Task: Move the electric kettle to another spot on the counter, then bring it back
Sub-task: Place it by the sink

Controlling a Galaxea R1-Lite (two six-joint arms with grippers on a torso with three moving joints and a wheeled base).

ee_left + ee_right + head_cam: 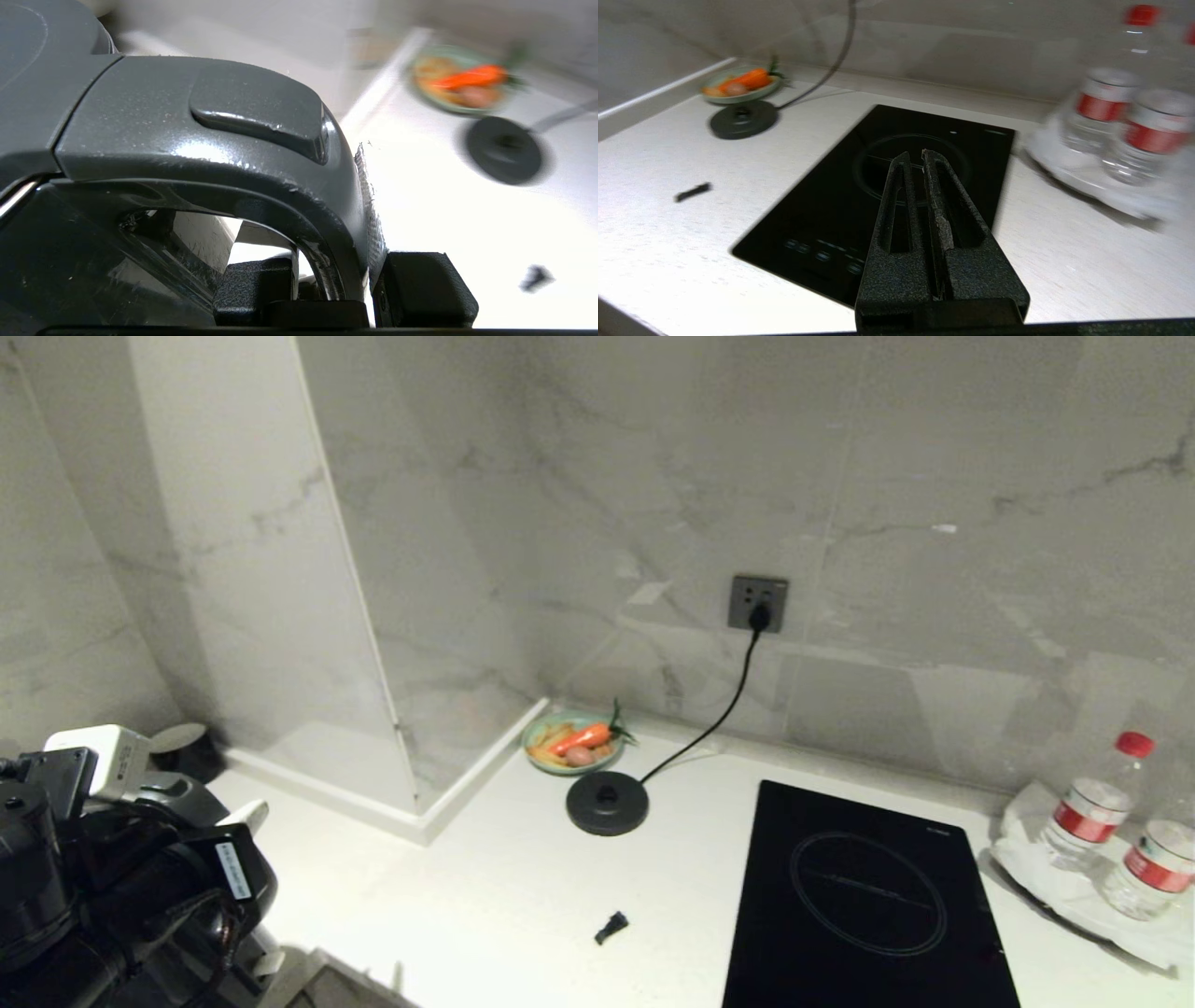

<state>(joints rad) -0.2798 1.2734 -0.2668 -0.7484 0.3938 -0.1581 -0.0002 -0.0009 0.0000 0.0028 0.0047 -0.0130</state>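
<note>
The left tool (334, 289) is clamped on the kettle's (196, 130) loop handle, one finger inside the loop and one outside, at the far left of the bench (504, 896) by the wall corner – well apart from the round base (608, 803), which sits empty just in front of the bowl (571, 744) of vegetables. The right tool (913, 158) hangs over the black cooktop (896, 186) with its fingers together, holding nothing – two bottles (1083, 807) stand on a tray at the right, and a small black piece (611, 927) lies on the bench near the front
</note>
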